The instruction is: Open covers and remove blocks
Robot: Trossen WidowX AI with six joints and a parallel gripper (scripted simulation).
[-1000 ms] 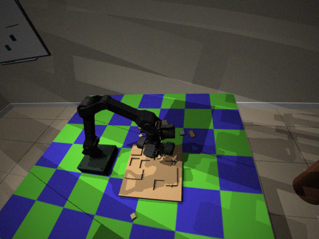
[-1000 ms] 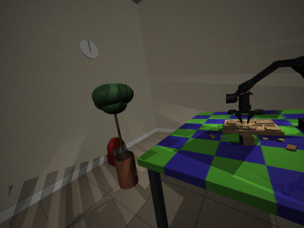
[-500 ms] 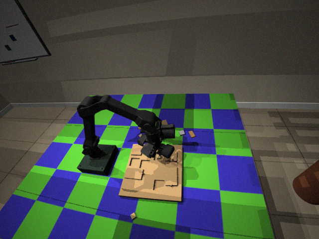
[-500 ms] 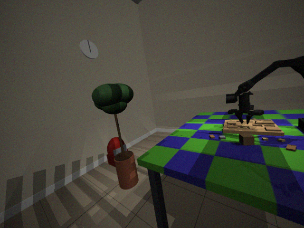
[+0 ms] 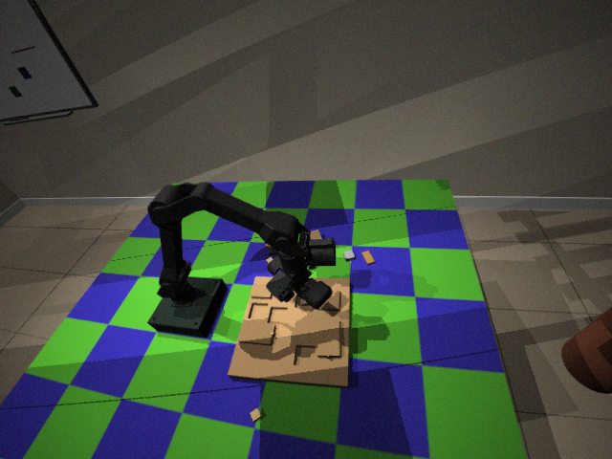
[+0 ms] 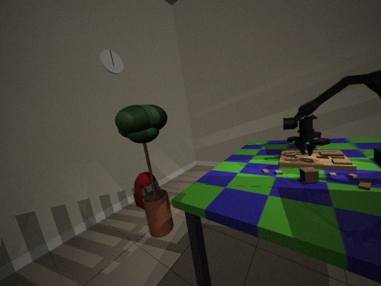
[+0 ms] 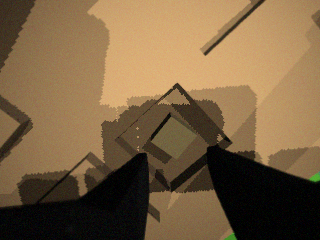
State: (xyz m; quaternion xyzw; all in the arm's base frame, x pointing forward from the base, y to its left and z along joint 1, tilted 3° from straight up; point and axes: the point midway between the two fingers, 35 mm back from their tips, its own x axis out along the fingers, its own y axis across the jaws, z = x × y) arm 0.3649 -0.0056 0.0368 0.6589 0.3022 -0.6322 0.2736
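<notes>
Above the puzzle board (image 5: 286,367) (image 6: 317,164) (image 7: 145,45): end effector (image 5: 298,296) (image 6: 306,154) (image 7: 177,158), fingers parted partway, nothing held. Between and beyond the fingertips, one greyish block (image 7: 175,137) is seen within a square recess. Board laid flat on the checkered surface (image 5: 385,425) (image 6: 233,199); loose pieces scattered around it.

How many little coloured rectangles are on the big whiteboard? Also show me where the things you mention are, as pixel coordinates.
2: a dark blue rectangle (image 5: 24,72), and a green rectangle (image 5: 15,91) below it. The white wall board (image 5: 54,81) runs out of the picture, so more may be hidden.
</notes>
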